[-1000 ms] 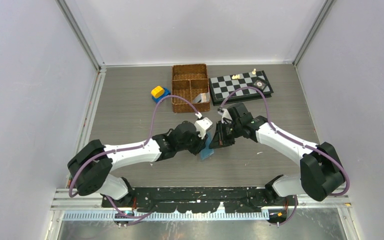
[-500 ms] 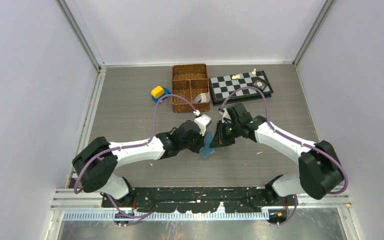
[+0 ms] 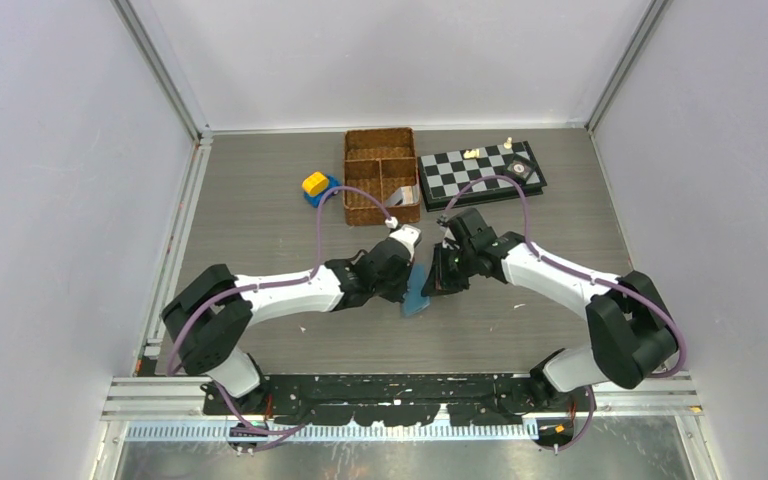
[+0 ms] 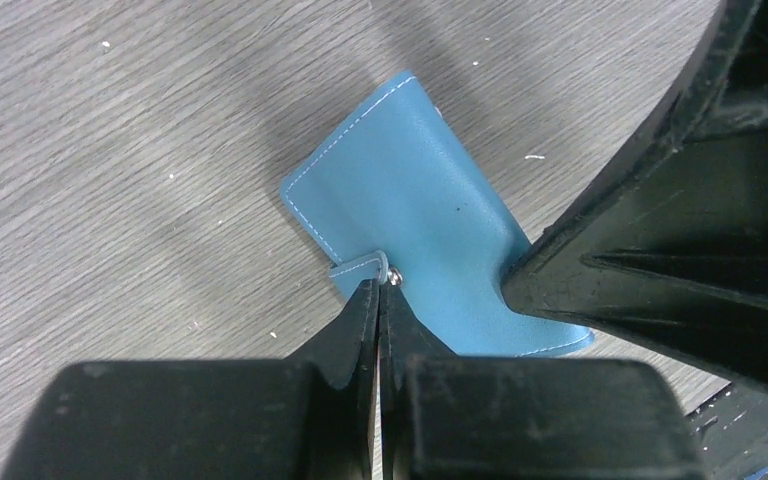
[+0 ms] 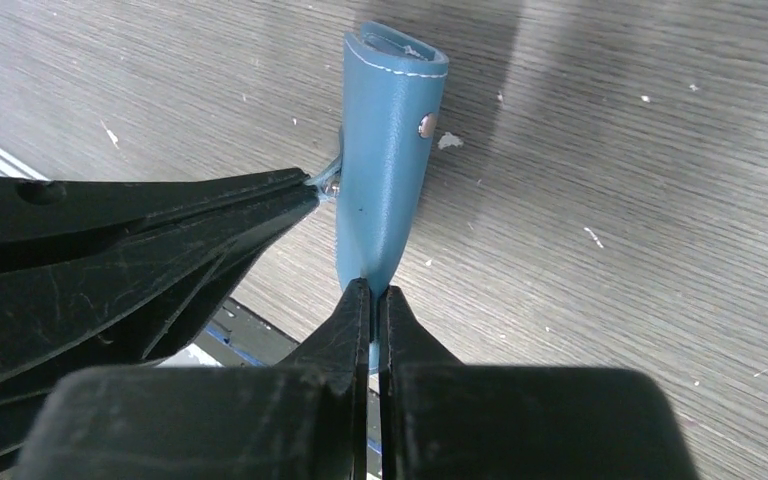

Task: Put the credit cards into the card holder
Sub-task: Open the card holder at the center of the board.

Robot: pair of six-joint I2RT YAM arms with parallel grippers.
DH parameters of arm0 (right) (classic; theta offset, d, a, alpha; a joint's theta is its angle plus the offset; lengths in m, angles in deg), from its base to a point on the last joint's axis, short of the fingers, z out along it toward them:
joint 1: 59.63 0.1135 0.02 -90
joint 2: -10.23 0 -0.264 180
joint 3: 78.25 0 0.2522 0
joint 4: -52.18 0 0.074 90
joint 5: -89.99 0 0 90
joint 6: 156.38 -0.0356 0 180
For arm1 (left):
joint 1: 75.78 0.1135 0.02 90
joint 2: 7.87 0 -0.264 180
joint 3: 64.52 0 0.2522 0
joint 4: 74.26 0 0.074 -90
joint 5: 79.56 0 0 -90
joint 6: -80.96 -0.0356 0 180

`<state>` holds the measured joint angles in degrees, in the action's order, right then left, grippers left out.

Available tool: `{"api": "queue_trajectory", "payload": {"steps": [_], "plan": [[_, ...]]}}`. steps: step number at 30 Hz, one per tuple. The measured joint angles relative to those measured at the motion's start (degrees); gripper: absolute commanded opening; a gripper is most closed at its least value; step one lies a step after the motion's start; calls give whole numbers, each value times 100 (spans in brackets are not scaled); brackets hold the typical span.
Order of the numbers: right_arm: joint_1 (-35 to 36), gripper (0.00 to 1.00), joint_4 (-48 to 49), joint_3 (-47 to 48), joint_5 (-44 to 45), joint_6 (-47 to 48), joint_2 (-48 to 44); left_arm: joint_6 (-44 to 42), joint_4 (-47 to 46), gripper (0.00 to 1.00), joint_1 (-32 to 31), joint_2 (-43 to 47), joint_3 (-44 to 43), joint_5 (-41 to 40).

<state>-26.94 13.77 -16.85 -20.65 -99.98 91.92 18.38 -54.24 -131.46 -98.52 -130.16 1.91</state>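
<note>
My left gripper (image 4: 378, 292) pinched tight on snap tab (image 4: 358, 268) of teal-blue folding card holder (image 4: 415, 190) — right gripper (image 5: 371, 295) clamped on its edge

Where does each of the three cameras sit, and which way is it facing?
Top: above and behind, facing down on the table; left arm and right arm show whole.
Left wrist: on the left arm, facing down past its left tool, shut at the holder's tab.
Right wrist: on the right arm, facing down past its right tool, shut on the holder's edge.
Shared: all three see the holder; each wrist view catches the other tool.
</note>
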Motion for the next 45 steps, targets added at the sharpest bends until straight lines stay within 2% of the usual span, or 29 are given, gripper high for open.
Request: {"api": "queue_trajectory", "payload": {"steps": [6, 11, 12, 15, 16, 18, 23, 29, 37, 45], "plan": [[9, 1, -160, -72, 352, -61, 24, 192, 511, 0, 74, -48, -37, -529], [9, 1, -225, -85, 487, -83, 24, 291, 767, 0, 157, -81, -26, -634], [9, 7, -232, -85, 516, -85, 24, 326, 774, 0, 160, -81, -15, -634], [13, 44, -299, -85, 662, -79, 22, 378, 723, 0, 170, -46, 87, -590], [13, 54, -328, -85, 719, -96, 17, 389, 708, 0, 170, -24, 129, -555], [26, 64, -446, -85, 911, -33, -57, 404, 664, 0, 210, 66, 260, -468], [208, 67, -632, -85, 1460, 70, -592, 542, 533, 0, 361, 328, 490, -181], [925, 69, -708, -31, 2428, -138, -688, 678, 323, 0, 455, 372, 568, 68], [1899, 75, -715, 382, 3733, -1163, 212, 802, 210, 0, 479, 466, 715, 210], [2549, 77, -761, 992, 4374, -1655, 1126, 870, 205, 0, 522, 619, 833, 245]]}}
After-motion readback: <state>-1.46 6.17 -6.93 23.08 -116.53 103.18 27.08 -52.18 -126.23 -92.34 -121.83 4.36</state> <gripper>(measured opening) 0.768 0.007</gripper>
